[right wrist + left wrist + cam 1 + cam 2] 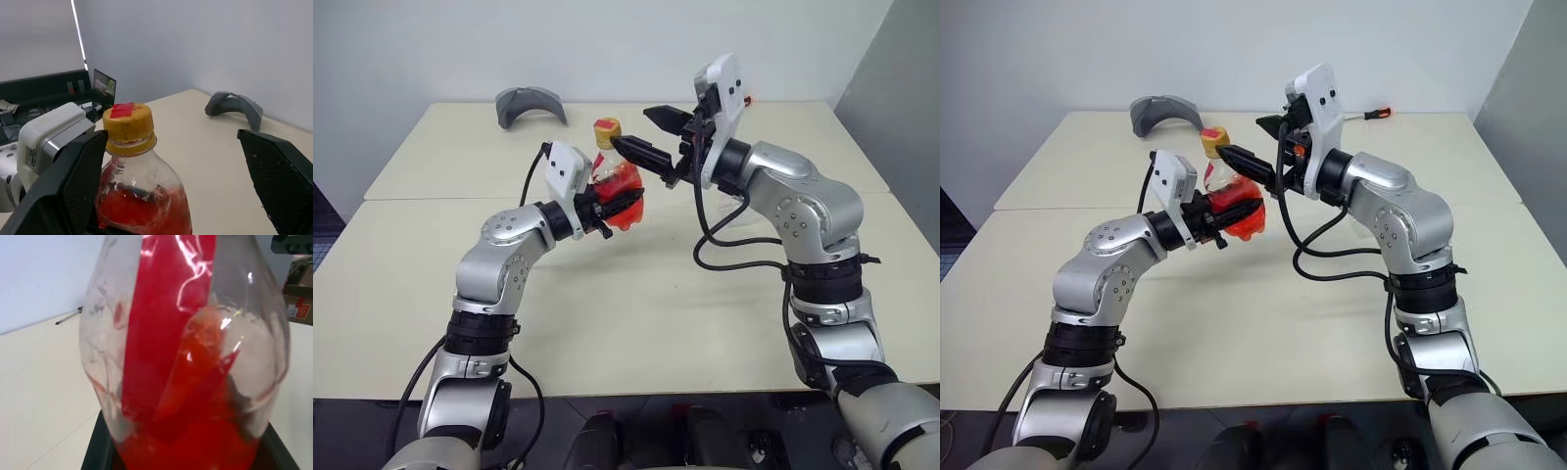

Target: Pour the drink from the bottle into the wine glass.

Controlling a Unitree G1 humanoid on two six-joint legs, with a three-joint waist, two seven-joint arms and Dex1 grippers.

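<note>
right wrist view, bottle (139,196) upright, cap (128,122) topmost

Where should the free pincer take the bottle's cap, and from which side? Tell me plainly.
Grip the yellow cap on its ribbed side wall, one finger each side. The bottle stands upright in the left pincer, which is shut on its body, so the neck and cap stand free above it. The right pincer, open, is still beside the cap: probably best to come in level from the robot's right.
</note>
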